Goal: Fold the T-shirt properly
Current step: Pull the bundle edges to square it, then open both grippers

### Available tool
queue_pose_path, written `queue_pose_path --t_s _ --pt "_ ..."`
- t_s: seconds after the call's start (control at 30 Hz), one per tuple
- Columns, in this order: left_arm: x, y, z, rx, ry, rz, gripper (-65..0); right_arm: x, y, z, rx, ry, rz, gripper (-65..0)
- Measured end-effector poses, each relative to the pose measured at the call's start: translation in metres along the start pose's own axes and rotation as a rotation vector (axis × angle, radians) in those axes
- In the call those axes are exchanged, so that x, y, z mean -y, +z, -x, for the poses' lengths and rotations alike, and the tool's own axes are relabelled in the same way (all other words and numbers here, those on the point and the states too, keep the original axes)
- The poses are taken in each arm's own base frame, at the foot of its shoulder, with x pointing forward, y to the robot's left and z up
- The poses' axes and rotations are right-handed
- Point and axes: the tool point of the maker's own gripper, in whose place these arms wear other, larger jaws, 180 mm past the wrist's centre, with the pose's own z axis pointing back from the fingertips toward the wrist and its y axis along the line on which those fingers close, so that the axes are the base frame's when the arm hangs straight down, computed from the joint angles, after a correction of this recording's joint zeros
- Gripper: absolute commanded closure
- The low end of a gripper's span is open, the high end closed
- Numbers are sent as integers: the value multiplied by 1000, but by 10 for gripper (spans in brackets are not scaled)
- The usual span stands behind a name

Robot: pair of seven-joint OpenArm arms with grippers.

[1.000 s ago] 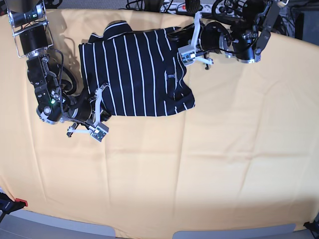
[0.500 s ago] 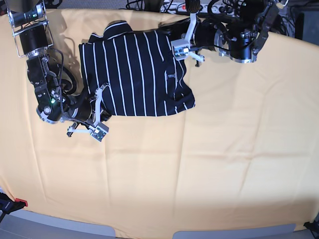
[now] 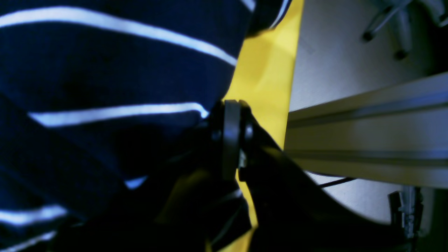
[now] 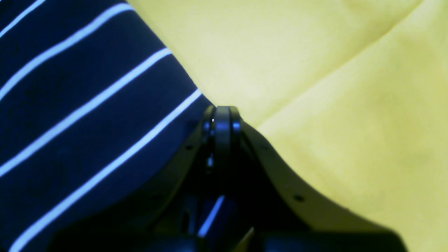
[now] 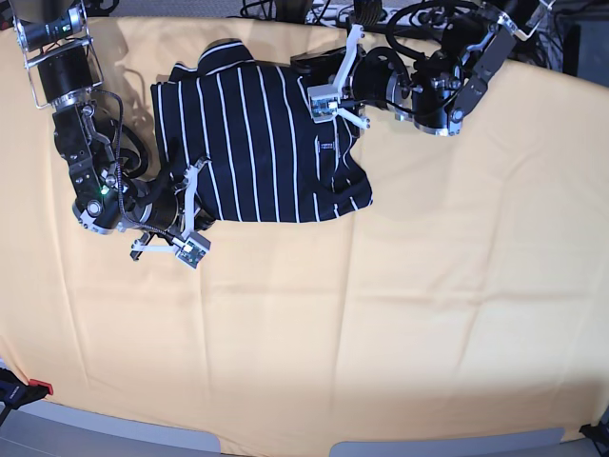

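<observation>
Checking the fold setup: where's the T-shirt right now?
In the base view, the T-shirt lies on the yellow cloth at upper left, between both arms.

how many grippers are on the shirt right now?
2. The right gripper is shut at the T-shirt's lower-left edge in the base view; the left gripper is shut at its upper-right edge. Whether either pinches cloth is unclear.

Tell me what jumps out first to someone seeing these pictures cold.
The T-shirt, dark navy with white stripes, lies partly folded at the far side of the yellow tablecloth. The left pincer sits shut at the shirt's far right edge. The right pincer is shut at its near left corner.
</observation>
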Motion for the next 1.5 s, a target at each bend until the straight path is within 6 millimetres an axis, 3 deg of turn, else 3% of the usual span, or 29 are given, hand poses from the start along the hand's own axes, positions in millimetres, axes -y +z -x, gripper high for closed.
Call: queue_pose_path --t_s 0.3,0.5,0.87,1.07,1.27,1.33,1.43,1.5 --pt "-23 2 -10 -9 -39 -15 0 -1 7 10 -39 -8 -20 0" --pt "-53 12 -18 -11 -71 -87 0 -22 25 30 -127 -26 -121 0" --pt "-170 42 -45 112 -40 -296 0 -89 39 54 -164 16 -230 0" --pt "-205 44 -68 25 -142 -367 0 -108 42 61 -170 -21 -249 0" --pt "-220 52 -87 -78 -170 -421 0 -92 40 65 -177 -81 -135 0" --pt "-222 64 -86 -143 -137 -426 0 -74 44 62 -154 -135 -54 0" --pt "-215 83 -80 -184 -76 -402 0 -28 68 73 -181 -208 129 0" --pt "-203 90 -80 -172 -72 -358 0 -6 86 55 -65 -241 188 0"
